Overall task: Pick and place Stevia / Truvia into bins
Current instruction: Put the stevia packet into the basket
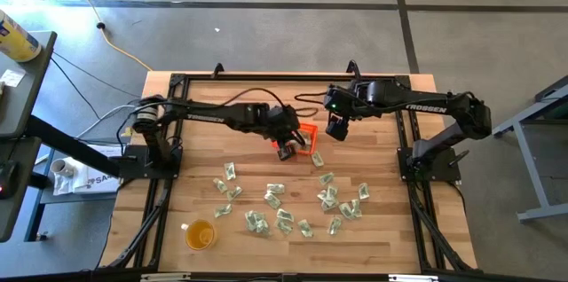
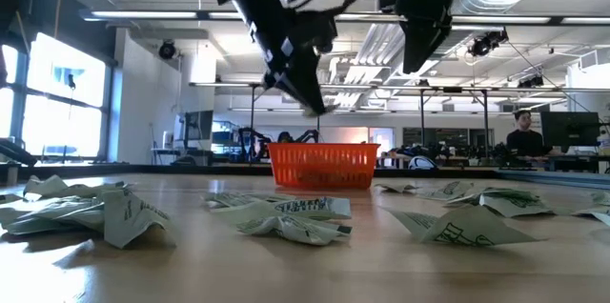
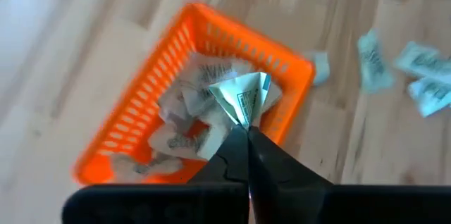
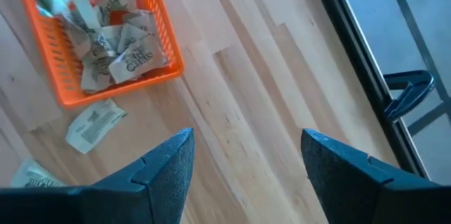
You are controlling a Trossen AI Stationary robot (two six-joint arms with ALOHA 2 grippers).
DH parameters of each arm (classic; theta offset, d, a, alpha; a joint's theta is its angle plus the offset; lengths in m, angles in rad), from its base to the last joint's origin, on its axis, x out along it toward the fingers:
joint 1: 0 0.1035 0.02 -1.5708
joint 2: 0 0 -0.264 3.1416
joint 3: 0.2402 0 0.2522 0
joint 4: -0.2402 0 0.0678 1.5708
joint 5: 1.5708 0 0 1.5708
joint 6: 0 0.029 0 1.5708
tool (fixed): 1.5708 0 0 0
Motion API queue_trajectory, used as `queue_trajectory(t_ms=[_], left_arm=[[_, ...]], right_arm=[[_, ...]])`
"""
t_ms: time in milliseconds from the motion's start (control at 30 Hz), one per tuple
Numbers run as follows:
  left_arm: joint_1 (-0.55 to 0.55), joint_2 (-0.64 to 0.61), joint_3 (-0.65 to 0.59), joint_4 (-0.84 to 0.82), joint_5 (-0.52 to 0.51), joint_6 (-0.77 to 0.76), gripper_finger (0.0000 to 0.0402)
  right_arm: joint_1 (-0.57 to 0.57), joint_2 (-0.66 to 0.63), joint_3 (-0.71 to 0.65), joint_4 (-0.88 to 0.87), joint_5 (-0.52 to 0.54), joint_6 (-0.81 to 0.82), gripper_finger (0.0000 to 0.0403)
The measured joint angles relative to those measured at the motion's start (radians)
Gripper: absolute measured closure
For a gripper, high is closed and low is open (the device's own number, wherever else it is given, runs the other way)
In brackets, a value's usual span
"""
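One crumpled paper sachet point(image 3: 244, 96) sits pinched in the left gripper point(image 3: 246, 131) above the slatted orange bin point(image 3: 127, 129); right gripper point(image 4: 243, 157) gapes empty.

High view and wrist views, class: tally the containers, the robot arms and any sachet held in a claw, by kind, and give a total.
Orange bin: 1
Yellow cup: 1
Robot arms: 2, the left arm and the right arm
Sachet held in a claw: 1, in the left claw over the bin
Total: 5
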Motion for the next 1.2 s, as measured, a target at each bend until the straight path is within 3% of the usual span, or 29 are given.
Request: queue_trajectory(t_ms=[200, 433, 633, 733, 933, 1200], left_arm=[[-0.008, 0.012, 0.003, -0.017, -0.069, -0.041, 0.0267], [-0.007, -0.046, 0.006, -0.284, -0.089, -0.053, 0.0152], [-0.025, -0.078, -0.016, -0.528, -0.078, -0.057, 0.0116], [-0.057, -0.119, -0.082, -0.526, -0.119, -0.07, 0.0113], [-0.108, -0.245, -0.269, -0.44, -0.119, -0.223, 0.0119], [-0.111, -0.353, -0.45, -0.295, -0.086, -0.328, 0.0122]], right_arm=[[0.025, 0.0, 0.0, -0.033, -0.042, 0.014, 0.0151], [0.108, 0.0, 0.0, -0.099, -0.123, -0.074, 0.0151], [0.192, 0.012, -0.018, -0.149, -0.172, -0.084, 0.0151], [0.244, 0.007, -0.115, -0.161, -0.257, -0.027, 0.0151], [0.377, -0.038, -0.394, -0.026, -0.43, 0.347, 0.0151], [0.503, -0.081, -0.529, 0.129, -0.451, 1.043, 0.0151]])
